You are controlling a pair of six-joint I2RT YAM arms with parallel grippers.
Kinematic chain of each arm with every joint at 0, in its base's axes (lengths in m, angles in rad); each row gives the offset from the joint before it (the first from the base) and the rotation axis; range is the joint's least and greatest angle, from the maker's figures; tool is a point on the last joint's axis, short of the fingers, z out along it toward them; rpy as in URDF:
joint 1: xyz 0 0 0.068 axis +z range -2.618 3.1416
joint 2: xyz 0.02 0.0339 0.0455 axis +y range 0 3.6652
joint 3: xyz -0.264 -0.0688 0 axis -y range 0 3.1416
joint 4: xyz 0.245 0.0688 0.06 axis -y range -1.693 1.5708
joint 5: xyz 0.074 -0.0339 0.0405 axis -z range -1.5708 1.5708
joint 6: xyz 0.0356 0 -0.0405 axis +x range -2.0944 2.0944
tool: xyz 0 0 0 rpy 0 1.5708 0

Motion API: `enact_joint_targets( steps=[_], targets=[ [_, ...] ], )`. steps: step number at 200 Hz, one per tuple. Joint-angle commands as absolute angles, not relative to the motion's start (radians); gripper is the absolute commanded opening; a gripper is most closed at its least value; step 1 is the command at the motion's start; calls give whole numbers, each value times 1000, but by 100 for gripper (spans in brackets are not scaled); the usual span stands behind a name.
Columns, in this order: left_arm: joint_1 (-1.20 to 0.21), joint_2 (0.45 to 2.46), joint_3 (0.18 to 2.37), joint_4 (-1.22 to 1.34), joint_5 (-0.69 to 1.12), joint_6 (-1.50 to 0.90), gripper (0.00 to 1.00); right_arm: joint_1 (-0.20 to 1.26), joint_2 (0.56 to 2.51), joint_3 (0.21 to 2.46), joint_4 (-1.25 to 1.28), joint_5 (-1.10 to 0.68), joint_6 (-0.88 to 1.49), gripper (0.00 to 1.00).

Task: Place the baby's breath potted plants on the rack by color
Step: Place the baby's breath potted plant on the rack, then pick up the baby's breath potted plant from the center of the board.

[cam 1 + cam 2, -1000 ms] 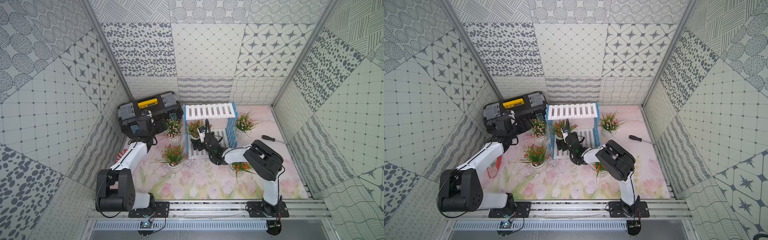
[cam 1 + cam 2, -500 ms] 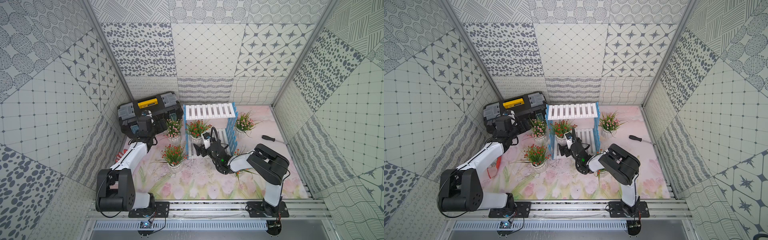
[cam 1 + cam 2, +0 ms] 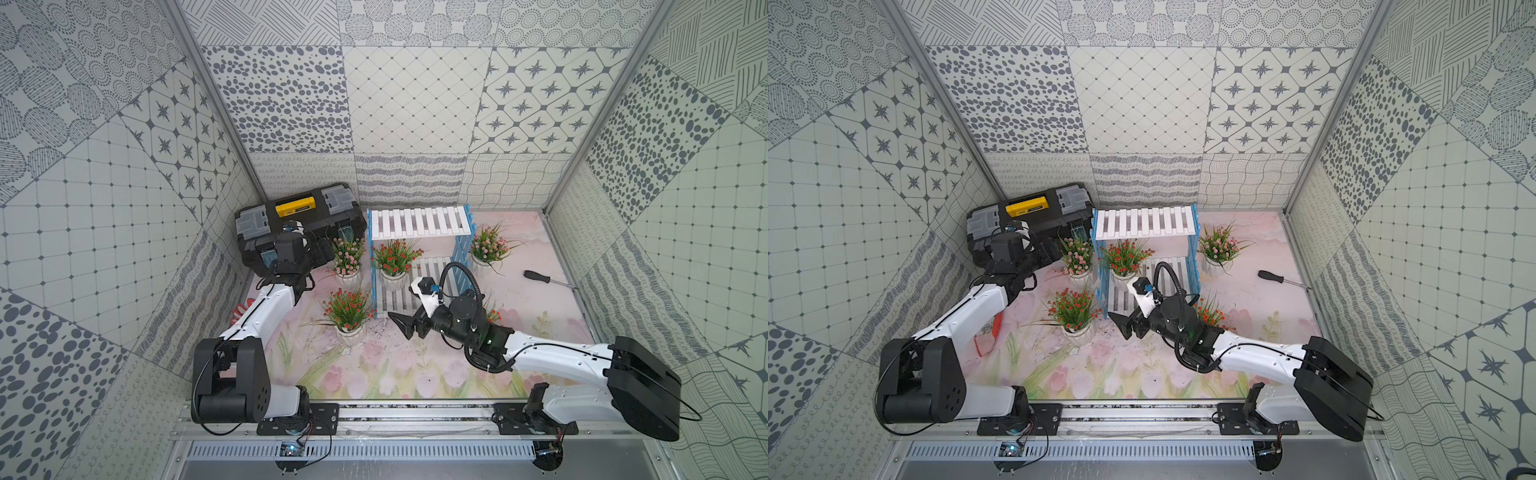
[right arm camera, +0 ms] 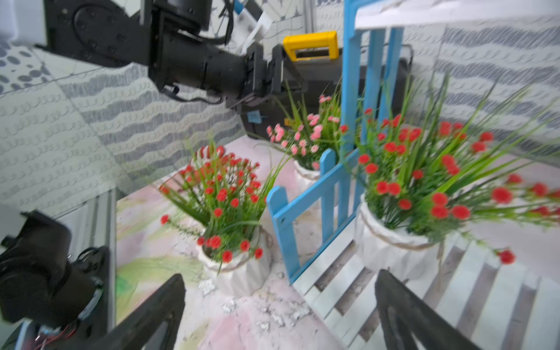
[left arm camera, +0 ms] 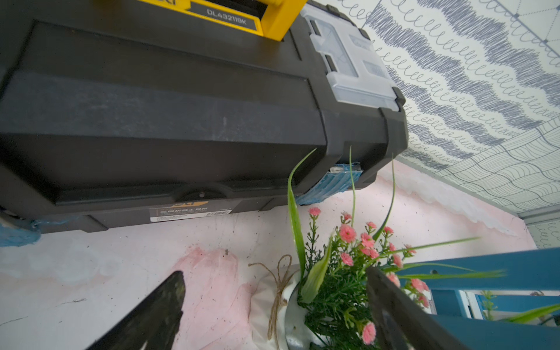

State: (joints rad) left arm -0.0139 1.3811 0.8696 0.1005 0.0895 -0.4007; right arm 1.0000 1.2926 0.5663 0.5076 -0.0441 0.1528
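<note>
The rack [image 3: 419, 222] stands at the back, with one red-flowered plant [image 3: 395, 259] on its lower shelf [image 4: 348, 272]. A pink plant [image 3: 348, 257] sits on the mat left of the rack, and another pink one [image 3: 488, 247] to its right. A second red plant [image 3: 347, 309] stands in front of the left pink one. A third red plant [image 3: 1210, 313] is half hidden behind my right arm. My left gripper [image 5: 272, 303] is open, held above the mat just left of the left pink plant. My right gripper [image 3: 401, 326] is open and empty by the rack's front left corner.
A black toolbox with a yellow handle [image 3: 295, 224] fills the back left corner, just behind my left gripper. A screwdriver [image 3: 540, 277] lies at the right on the mat. A red-handled item [image 3: 988, 336] lies under my left arm.
My right gripper has drawn back toward the front. The left arm has stayed still.
</note>
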Motion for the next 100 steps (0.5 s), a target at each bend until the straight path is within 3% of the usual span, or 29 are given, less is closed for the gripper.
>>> enact_joint_targets(
  steps=[1,44,100],
  targets=[
    [-12,1370,887,80,93,-404,93,1054,1313,522,475,-180,159,98],
    [-12,1368,880,87,98,-419,93,1154,1487,549,652,-198,97,98],
    [-11,1365,878,89,92,-423,93,1215,1761,631,966,10,109,98]
  ],
)
